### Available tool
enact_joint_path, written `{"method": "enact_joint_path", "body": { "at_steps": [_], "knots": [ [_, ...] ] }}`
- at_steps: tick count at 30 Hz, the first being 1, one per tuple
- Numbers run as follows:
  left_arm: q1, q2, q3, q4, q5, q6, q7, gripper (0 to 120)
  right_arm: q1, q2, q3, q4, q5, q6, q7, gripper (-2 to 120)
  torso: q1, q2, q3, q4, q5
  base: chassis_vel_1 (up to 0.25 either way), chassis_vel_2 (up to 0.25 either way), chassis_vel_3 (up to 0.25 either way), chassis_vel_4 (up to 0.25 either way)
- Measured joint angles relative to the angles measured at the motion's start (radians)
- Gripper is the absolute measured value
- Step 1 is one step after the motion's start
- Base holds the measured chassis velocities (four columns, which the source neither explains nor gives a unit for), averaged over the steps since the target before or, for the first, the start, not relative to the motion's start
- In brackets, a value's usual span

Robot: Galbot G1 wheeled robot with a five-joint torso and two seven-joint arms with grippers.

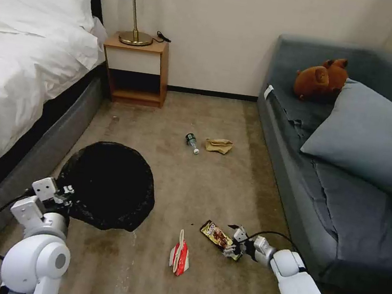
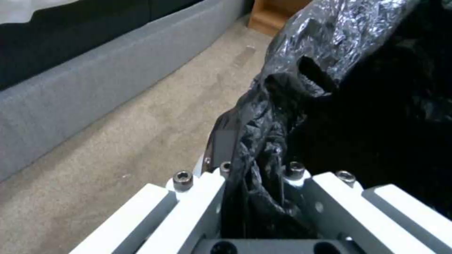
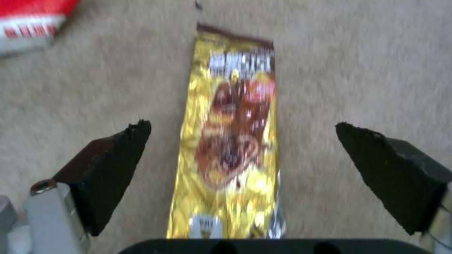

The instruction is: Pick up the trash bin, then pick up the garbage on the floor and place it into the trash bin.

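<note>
From the head camera, one trash bin (image 1: pixel 112 184) lined with a crinkled black bag sits at about eight o'clock on the carpet (image 1: pixel 176 183), close beside the bed (image 1: pixel 17 68). The left gripper (image 1: pixel 63 195) is at the bin's near-left rim. Four pieces of garbage lie on the floor: one small clear bottle (image 1: pixel 191 143) and one crumpled tan paper (image 1: pixel 219 145) near the centre, toward twelve o'clock, well apart from the bin; one red-and-white packet (image 1: pixel 180 255) at six o'clock; and one yellow-brown wrapper (image 1: pixel 219 237) just to its right, at five o'clock. The right gripper (image 1: pixel 235 244) is down at that wrapper's near end. One brown plush toy (image 1: pixel 321 80) rests on the sofa (image 1: pixel 346 187) at two o'clock. From the left wrist camera, the left gripper (image 2: pixel 256 176) is clamped on a fold of the black bag at the bin's (image 2: pixel 339 70) rim — plastic bunched between its two fingers. From the right wrist camera, the right gripper's (image 3: pixel 242 141) two dark fingertips (image 3: pixel 125 148) stand wide apart — one on each side of the wrapper (image 3: pixel 233 141), which lies flat on the carpet with one corner of the red-and-white packet (image 3: pixel 33 21) nearby.
</note>
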Motion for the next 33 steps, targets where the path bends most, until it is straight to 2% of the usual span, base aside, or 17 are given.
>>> {"method": "enact_joint_path", "body": {
  "at_steps": [9, 25, 27, 31, 33],
  "knots": [
    [-0.021, 0.006, 0.024, 0.028, -0.001, -0.001, -0.001, 2, 0.026, 0.016, 0.065, -0.093, -0.038, 0.021, 0.005, 100, 0.000, 0.000, 0.000, 0.0000, 0.0000, 0.000, 0.000, 0.000, 0.000],
    [-0.016, 0.005, 0.019, 0.038, -0.002, -0.013, -0.001, 2, 0.032, 0.040, 0.104, -0.165, -0.061, 0.044, 0.048, 99, 0.000, 0.000, 0.000, 0.0002, 0.0000, 0.000, 0.000, 0.000, 0.000],
    [-0.017, 0.002, 0.017, 0.040, -0.002, -0.018, -0.003, 2, 0.032, 0.046, 0.105, -0.172, -0.060, 0.052, 0.057, 88, 0.000, 0.000, 0.000, 0.0001, -0.0002, 0.000, 0.000, 0.000, 0.000],
    [-0.017, 0.002, 0.017, 0.040, -0.002, -0.020, -0.004, 2, 0.030, 0.052, 0.105, -0.174, -0.058, 0.056, 0.063, 80, 0.000, 0.000, 0.000, 0.0001, -0.0002, 0.000, 0.000, 0.000, 0.000],
    [-0.015, 0.002, 0.016, 0.041, -0.002, -0.021, -0.004, 2, 0.024, 0.055, 0.104, -0.174, -0.056, 0.057, 0.071, 69, 0.000, 0.000, 0.000, -0.0001, -0.0005, 0.000, 0.000, 0.000, 0.000]
  ]
}}
